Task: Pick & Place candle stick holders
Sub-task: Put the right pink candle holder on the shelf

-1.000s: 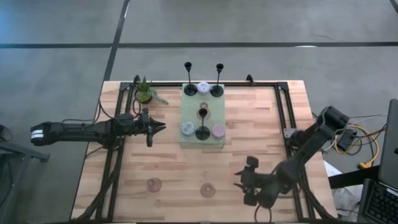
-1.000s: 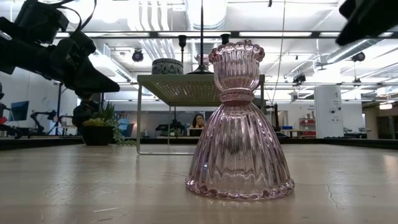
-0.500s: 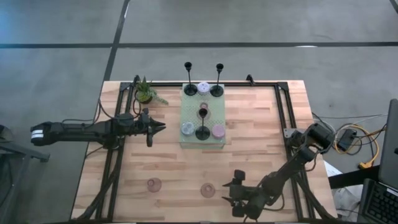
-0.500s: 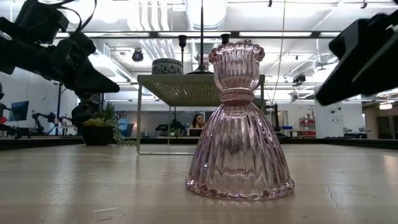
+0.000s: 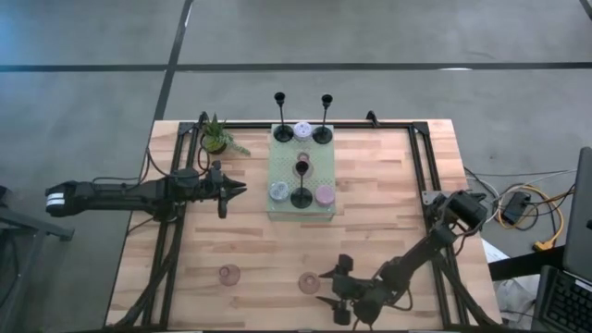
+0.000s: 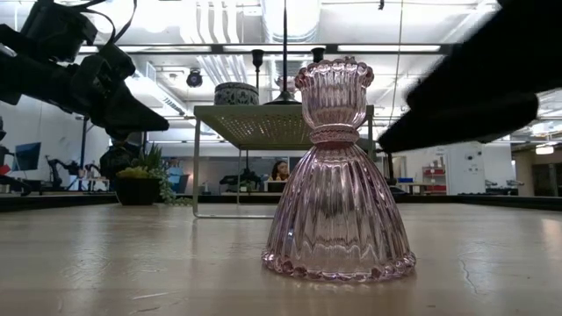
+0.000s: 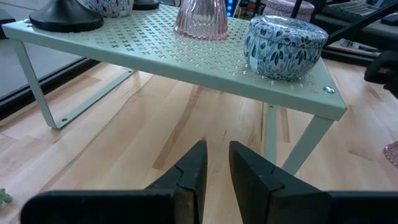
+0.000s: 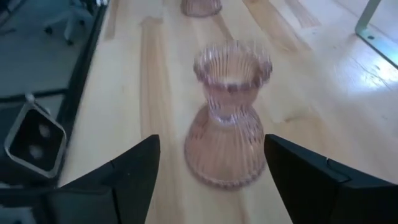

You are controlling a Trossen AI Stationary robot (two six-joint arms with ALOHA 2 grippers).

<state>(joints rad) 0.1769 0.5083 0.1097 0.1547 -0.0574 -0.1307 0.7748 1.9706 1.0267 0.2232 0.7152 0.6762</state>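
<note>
A pink glass candle holder (image 8: 230, 115) stands upright on the wooden worktop (image 5: 388, 213) near its front edge, straight ahead of the right gripper (image 5: 326, 292) and between its two wide-apart fingers (image 8: 134, 171), untouched. A second pink holder (image 5: 228, 274) stands at its 9 o'clock. The left gripper (image 5: 240, 190) hovers at the pale green rack's (image 5: 289, 205) 9 o'clock, fingers nearly together and empty.
</note>
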